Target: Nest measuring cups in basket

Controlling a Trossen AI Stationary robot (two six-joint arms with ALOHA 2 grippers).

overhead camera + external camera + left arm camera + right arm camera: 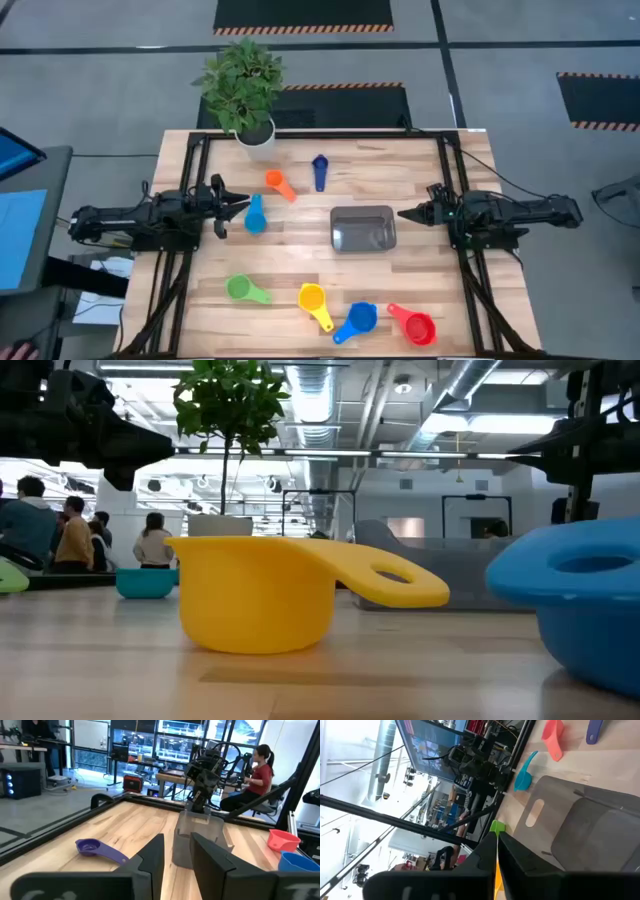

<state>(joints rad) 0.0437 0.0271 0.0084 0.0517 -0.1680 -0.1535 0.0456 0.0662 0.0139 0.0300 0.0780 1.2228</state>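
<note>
You see the basket (362, 228) lying empty near the middle of the worktop (420, 300), toward the right side. The seven measuring cups are scattered around it: orange (279, 184) and dark blue (319, 170) toward the far edge, light blue (255, 215) near the left side, and green (243, 290), yellow (314, 303), blue (356, 320) and red (414, 324) along the near edge. Your left end effector (240, 204) hovers just beside the light blue cup, fingers apart and holding nothing. Your right end effector (403, 214) hovers just right of the basket, fingers together and empty. A potted plant (243, 90) stands at the far edge.
</note>
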